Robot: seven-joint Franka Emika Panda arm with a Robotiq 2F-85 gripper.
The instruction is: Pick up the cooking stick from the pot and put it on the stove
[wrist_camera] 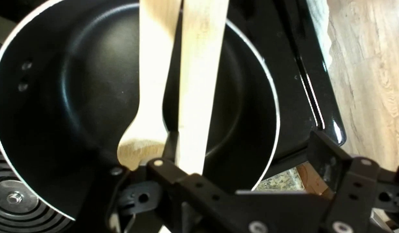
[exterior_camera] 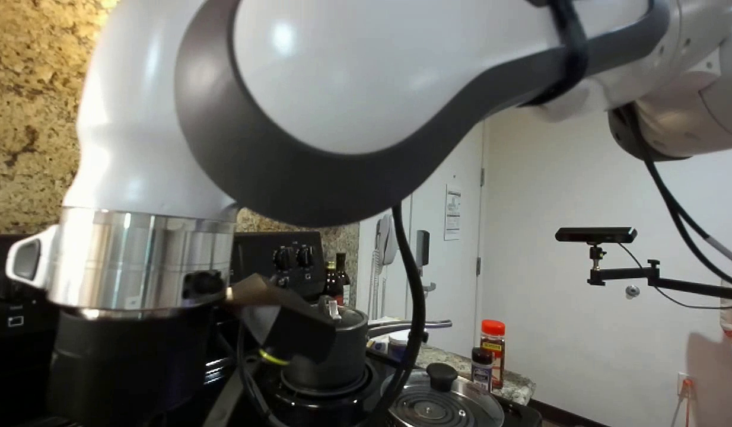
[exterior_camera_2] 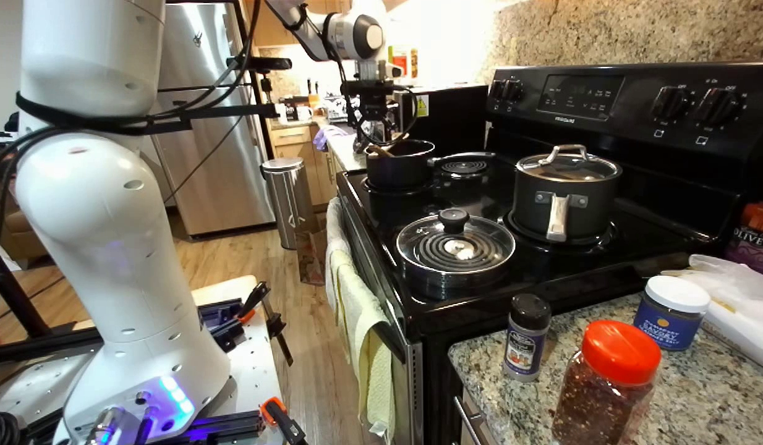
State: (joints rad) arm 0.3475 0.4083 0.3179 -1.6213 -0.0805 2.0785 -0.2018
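The gripper [wrist_camera: 243, 136] reaches in from the bottom of the wrist view with its jaws spread well apart, one finger at low centre and the other at lower right. Between them, just beside the finger at centre, runs the cooking stick [wrist_camera: 199, 81], a straight pale length of wood coming down from the top edge; the linkage covers its lower part, and whether it touches the finger I cannot tell. To its left lies a wooden utensil [wrist_camera: 151, 81] with a flared lower end. Both cross the mouth of the pot [wrist_camera: 41, 123], which fills the left and centre of the frame. In an exterior view the pot stands at upper centre on the stove [exterior_camera_2: 468, 198], handle to the right. Below it is a round glass lid [exterior_camera_2: 456, 241] with a black knob, and right of centre a covered saucepan [exterior_camera_2: 588, 216]. A red-capped jar [exterior_camera_2: 607, 386] stands at lower right on the granite counter [exterior_camera_2: 703, 395]. In an exterior view the arm [exterior_camera: 342, 77] spans the top.
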